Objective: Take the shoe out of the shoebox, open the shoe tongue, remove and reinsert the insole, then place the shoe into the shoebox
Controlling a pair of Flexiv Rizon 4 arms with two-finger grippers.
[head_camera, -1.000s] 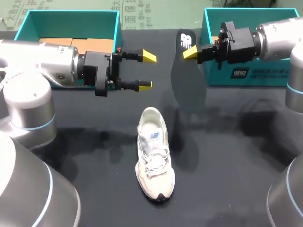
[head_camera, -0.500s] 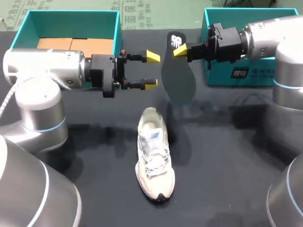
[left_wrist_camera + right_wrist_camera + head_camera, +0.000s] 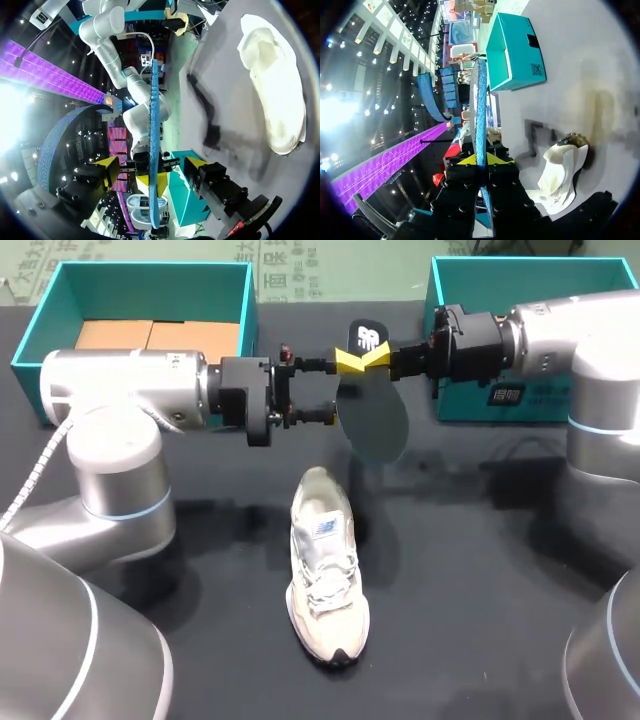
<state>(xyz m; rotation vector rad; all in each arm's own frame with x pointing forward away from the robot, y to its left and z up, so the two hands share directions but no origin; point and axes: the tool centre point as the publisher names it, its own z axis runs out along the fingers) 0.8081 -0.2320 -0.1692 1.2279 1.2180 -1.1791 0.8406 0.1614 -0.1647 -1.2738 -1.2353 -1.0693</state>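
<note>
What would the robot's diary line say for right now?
insole: out of shoe, in air | right jaws: shut on insole | left jaws: open, either side of insole | shoe: on table

Both arms come in level from the sides, the left arm [image 3: 130, 390] and right arm [image 3: 570, 325] meeting nearly tip to tip. The left gripper [image 3: 338, 388] has its fingers spread wide. The right gripper [image 3: 382, 357] pinches the insole [image 3: 375, 420].
</note>
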